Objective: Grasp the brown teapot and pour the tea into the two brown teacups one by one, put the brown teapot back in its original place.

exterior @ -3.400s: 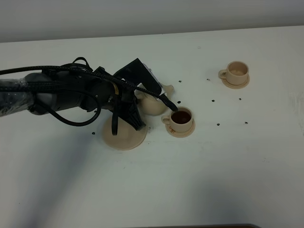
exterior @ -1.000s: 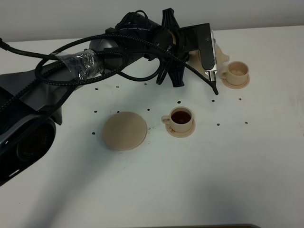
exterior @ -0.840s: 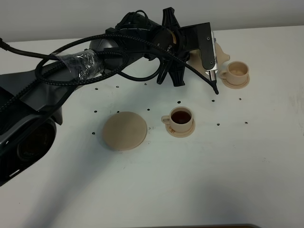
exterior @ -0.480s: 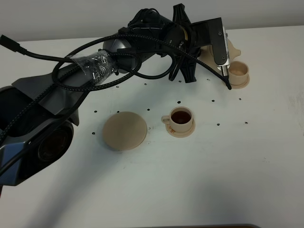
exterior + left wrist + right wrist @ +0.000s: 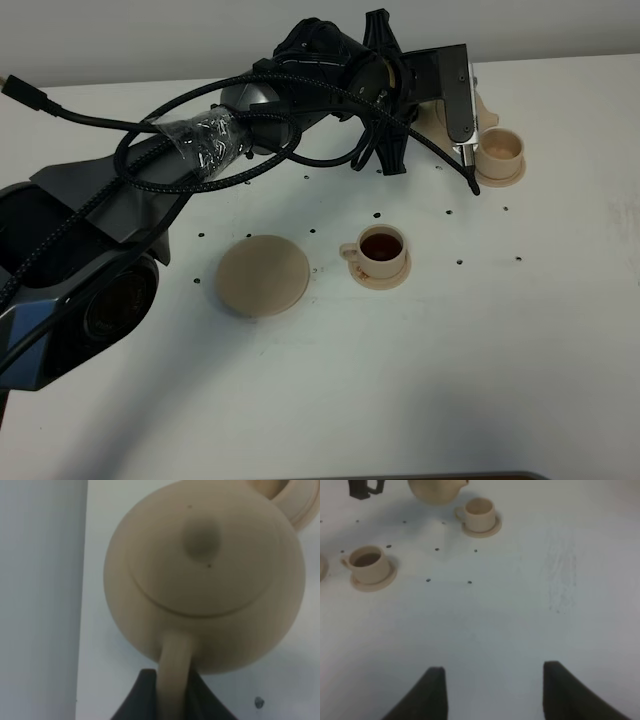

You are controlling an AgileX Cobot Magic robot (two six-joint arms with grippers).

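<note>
ok so, left to right across the white table (image 5: 400, 400): the left arm (image 5: 120, 230) comes in from the left edge, black with looped cables, and reaches way over toward the far right. below it the big saucer (image 5: 263, 276) lies flat with its whole top showing. right of that, apart from it, is the near teacup (image 5: 381, 248) on its small saucer (image 5: 385, 277), dark tea inside, handle pointing left.

further back and right, the left gripper (image 5: 172, 700) is clamped tight on the loop handle (image 5: 174, 665) of the brown teapot (image 5: 205, 575), with a dark finger (image 5: 137, 700) on either side of it. the pot is up off the table with its lid (image 5: 200, 555) on. it hangs just beside the far teacup (image 5: 499, 148), on that cup's left and a bit behind, spout (image 5: 489, 102) poking toward the cup's back rim. can't tell if the spout touches the cup or if anything's coming out. that cup sits on its own little saucer (image 5: 505, 181) and looks pale inside. the pot is well apart from the big saucer. small dark dots (image 5: 448, 212) are scattered around the cups.

the right gripper (image 5: 492, 695) only shows in its own wrist cam: fingers (image 5: 427, 697) part open, just table between them, well away from both cups.
</note>
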